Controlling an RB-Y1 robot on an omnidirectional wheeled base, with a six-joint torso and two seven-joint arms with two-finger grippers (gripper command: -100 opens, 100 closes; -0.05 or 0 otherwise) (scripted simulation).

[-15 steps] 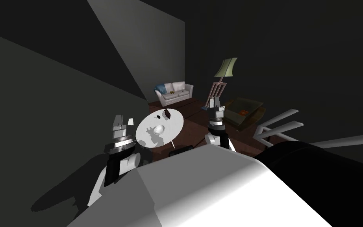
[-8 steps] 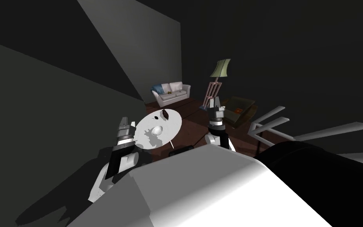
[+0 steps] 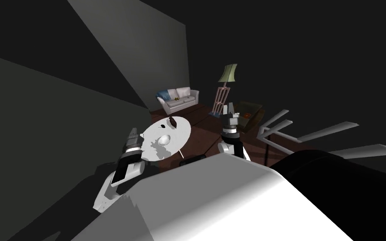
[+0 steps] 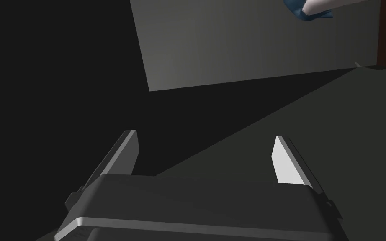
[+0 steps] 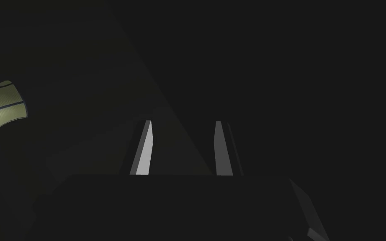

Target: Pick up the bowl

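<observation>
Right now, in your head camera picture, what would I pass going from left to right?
left gripper → bowl on the round white table → right gripper → grey bars

Dim grey walls (image 3: 154, 50), dark wood floor (image 3: 200, 136), white sofa (image 3: 177, 99), green-shaded floor lamp (image 3: 229, 73) far off.

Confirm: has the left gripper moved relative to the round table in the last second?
Yes. Against the white round table, the left gripper has moved in toward it: a gap before, now at its rim, nearer the bowl.
</observation>
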